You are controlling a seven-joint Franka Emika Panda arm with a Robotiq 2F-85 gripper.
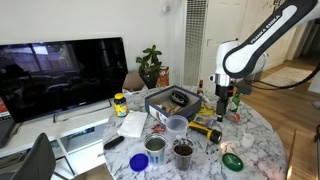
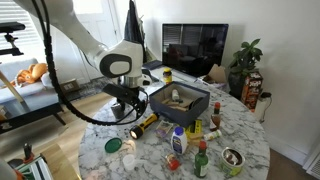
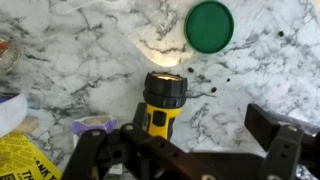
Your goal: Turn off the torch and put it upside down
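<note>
Gripper (image 3: 185, 150) is hovering over the torch (image 3: 163, 100), jaws spread wide, gripping nothing.
Torch is lying on its side on the marble table (image 3: 70, 60), yellow body nearest the gripper, black head pointing toward a green lid (image 3: 209, 25) close by. A bright patch is showing on the marble at the lens end. In an exterior view the torch (image 2: 143, 127) is lying near a dark open box (image 2: 165, 107), below the gripper (image 2: 127, 105).
</note>
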